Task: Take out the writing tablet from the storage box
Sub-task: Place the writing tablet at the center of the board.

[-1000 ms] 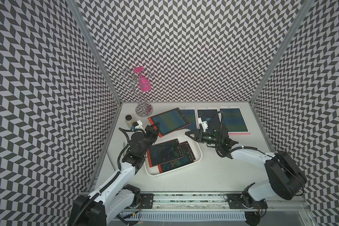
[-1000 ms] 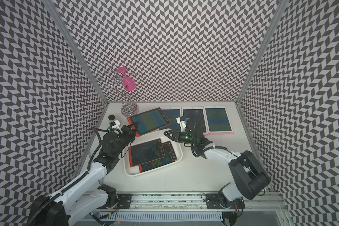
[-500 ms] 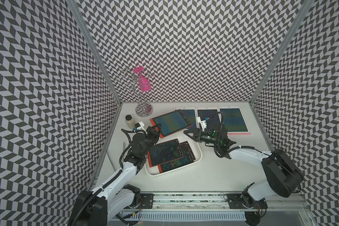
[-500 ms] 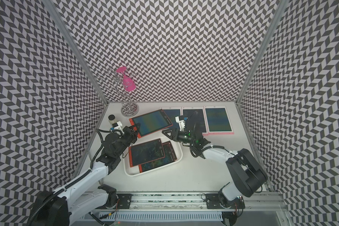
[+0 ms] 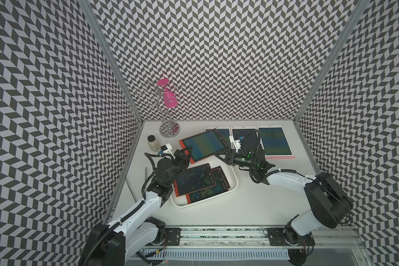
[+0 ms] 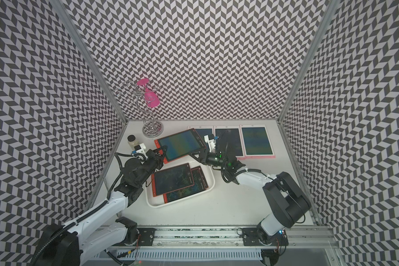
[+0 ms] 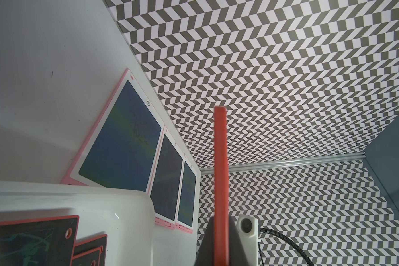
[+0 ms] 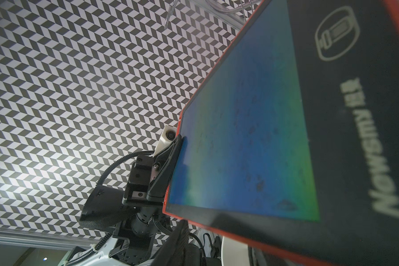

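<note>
My left gripper [image 5: 186,153] is clamped on a corner of the red tablet [image 5: 204,145], holding it above the counter [image 5: 240,207] at 12 o'clock of the white box [image 5: 233,178]. The right gripper [image 5: 219,156] is at the tablet's 4 o'clock edge with its jaws partly apart. I cannot tell whether they pinch it.

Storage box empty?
No, a red writing tablet lies on top of a second red tablet inside the storage box.
</note>
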`<move>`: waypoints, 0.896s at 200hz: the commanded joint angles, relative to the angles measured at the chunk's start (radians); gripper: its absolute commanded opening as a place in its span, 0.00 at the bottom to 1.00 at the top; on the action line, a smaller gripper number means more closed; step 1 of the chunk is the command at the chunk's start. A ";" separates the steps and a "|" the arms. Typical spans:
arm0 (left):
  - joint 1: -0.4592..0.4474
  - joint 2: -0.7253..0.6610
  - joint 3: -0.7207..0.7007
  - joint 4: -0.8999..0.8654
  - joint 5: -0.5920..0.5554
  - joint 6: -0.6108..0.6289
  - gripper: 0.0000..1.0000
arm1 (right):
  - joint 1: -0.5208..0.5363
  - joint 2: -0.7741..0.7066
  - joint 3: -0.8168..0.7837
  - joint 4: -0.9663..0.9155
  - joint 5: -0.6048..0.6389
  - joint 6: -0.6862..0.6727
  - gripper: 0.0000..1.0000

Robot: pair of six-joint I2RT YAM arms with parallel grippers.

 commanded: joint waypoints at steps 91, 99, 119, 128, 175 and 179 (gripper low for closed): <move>-0.036 0.019 -0.017 0.082 0.029 -0.047 0.00 | 0.003 0.082 0.138 0.085 -0.004 0.010 0.36; -0.038 0.018 -0.018 0.077 0.029 -0.047 0.00 | 0.003 0.084 0.148 0.079 0.002 0.006 0.36; -0.043 0.018 -0.018 0.060 0.034 -0.046 0.00 | 0.003 0.091 0.167 0.077 0.013 0.008 0.33; -0.047 0.019 -0.016 0.052 0.036 -0.042 0.00 | 0.003 0.093 0.170 0.077 0.026 0.008 0.31; -0.063 0.009 -0.033 0.045 0.048 -0.023 0.00 | 0.003 0.101 0.204 0.021 0.080 -0.036 0.26; -0.064 0.009 -0.033 0.042 0.048 -0.020 0.00 | 0.000 0.103 0.204 0.019 0.081 -0.037 0.25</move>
